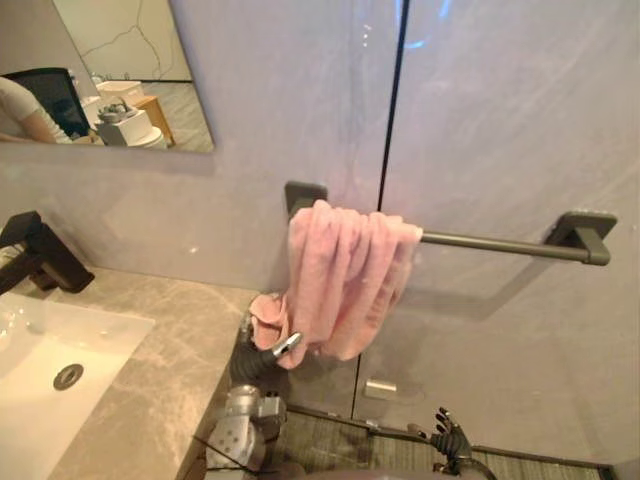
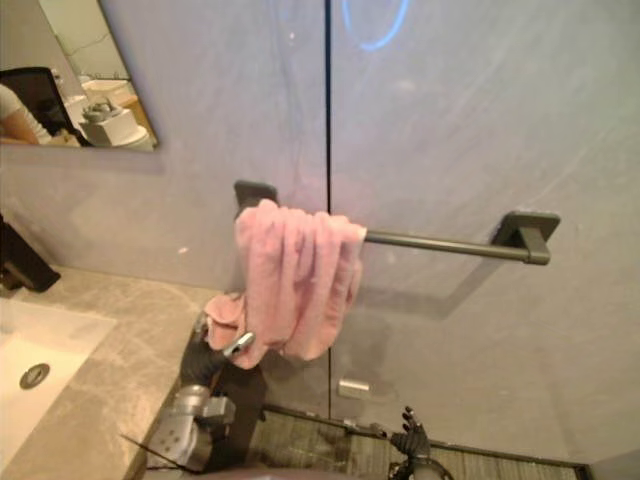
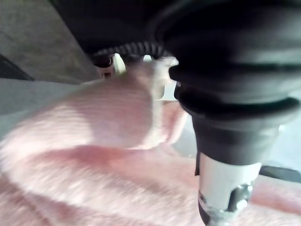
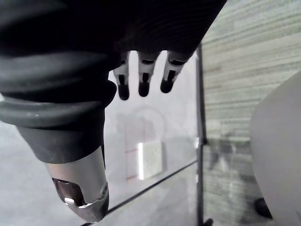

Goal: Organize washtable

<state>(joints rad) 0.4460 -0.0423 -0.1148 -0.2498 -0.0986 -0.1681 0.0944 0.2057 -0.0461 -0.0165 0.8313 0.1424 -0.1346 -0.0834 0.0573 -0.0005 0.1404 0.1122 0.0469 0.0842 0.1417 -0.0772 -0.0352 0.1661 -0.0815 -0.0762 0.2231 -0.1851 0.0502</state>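
The pink towel (image 1: 345,280) is hanging over the left end of the towel bar (image 1: 490,243), which is fixed on the wall beside the counter (image 1: 170,350). The cloth is sitting in thick folds, not spread, and the long right part of the bar is showing bare. One lower corner of the towel is bunching to the left, just beside the right edge of the counter.

The left hand (image 1: 262,358) is reaching up under this bunched corner and is touching the cloth. In the left wrist view the pink fabric is lying very close against the hand. Whether the hand is gripping the towel or only pressing on it, I cannot tell, because the cloth is covering it. The right hand (image 1: 450,437) is hanging low, well apart from the towel, relaxed and open and holding nothing.

In my judgement the step in hand is putting the towel on the bar, and it is nearly done but not tidy. The next move, I think, is calling for pulling the bunched corner down and drawing the folds toward the bar's right end, so the towel is hanging flat. This will need gentle pulling, otherwise the whole cloth may be slipping off the bar.
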